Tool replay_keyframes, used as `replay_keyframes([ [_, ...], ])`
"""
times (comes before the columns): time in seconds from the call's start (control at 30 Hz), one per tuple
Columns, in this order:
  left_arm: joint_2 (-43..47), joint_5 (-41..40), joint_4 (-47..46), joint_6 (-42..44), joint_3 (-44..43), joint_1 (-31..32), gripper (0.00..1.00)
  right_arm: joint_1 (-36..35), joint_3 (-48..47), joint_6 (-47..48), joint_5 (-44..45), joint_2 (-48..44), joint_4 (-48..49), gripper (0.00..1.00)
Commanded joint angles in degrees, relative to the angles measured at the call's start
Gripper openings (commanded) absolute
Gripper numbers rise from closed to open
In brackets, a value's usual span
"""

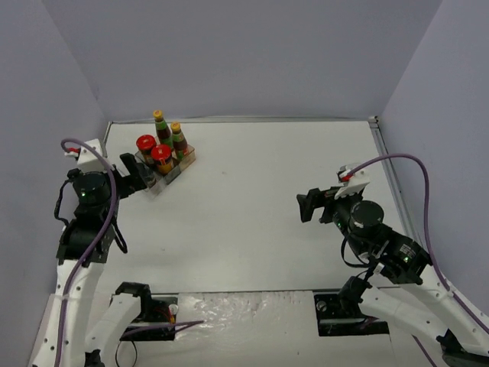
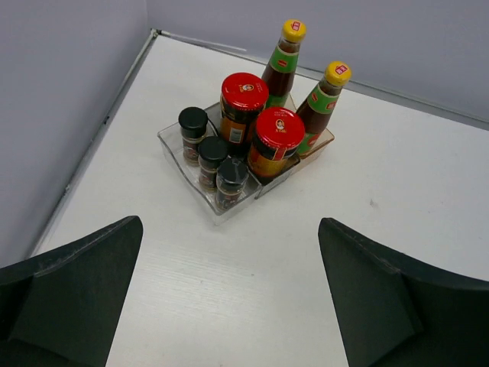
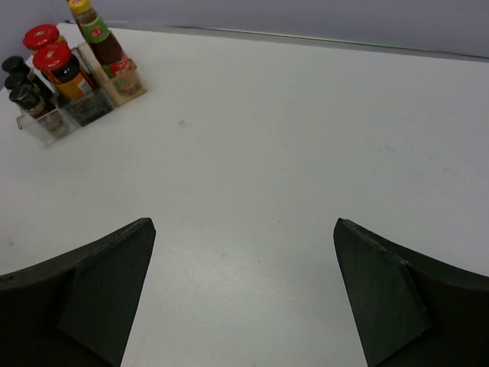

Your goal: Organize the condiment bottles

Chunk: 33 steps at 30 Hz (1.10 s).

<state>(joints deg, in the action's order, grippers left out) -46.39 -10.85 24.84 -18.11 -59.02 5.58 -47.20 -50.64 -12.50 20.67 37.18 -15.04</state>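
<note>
All the condiment bottles stand in the stepped clear and tan rack [image 2: 174, 153] at the table's far left. Two tall yellow-capped sauce bottles [image 2: 281, 65] [image 2: 322, 103] are on the back step, two red-lidded jars [image 2: 241, 107] [image 2: 274, 144] in the middle, three black-capped spice jars [image 2: 193, 130] [image 2: 213, 159] [image 2: 231, 182] in front. The group shows in the top view [image 1: 162, 149] and the right wrist view [image 3: 61, 73]. My left gripper [image 2: 229, 252] [image 1: 140, 177] is open and empty, high above the table, back from the rack. My right gripper [image 3: 244, 252] [image 1: 308, 206] is open and empty, far to the right.
Grey walls enclose the table on the left, back and right. The rack sits close to the left wall and the table's raised edge strip [image 2: 99, 130]. Bare white tabletop [image 1: 260, 191] lies between the two arms.
</note>
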Motion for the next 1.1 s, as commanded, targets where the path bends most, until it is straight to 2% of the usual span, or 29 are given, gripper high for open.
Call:
replay_keyframes([
  [0.0, 11.52, 3.4, 7.61, 4.65, 3.36, -0.13, 0.97, 0.35, -2.8, -1.03, 10.29, -2.36, -1.98, 1.0],
  [0.23, 25.47, 5.35, 15.94, 3.91, 5.72, 0.0, 0.97, 0.35, -1.44, -0.43, 16.37, -7.74, -2.36, 1.0],
  [0.4, 33.02, 4.19, 15.91, 2.73, 7.38, 0.05, 0.97, 0.35, 0.08, -0.69, 19.4, -10.9, -2.01, 1.0],
  [0.7, 35.48, 4.28, 15.23, 0.12, 10.88, 0.57, 0.97, 0.35, 2.67, -1.29, 22.25, -15.46, -1.83, 1.0],
  [1.07, 39.78, 4.51, 14.19, -0.87, 16.47, 0.66, 0.97, 0.35, 4.14, -1.48, 22.66, -15.22, -1.22, 1.0],
])
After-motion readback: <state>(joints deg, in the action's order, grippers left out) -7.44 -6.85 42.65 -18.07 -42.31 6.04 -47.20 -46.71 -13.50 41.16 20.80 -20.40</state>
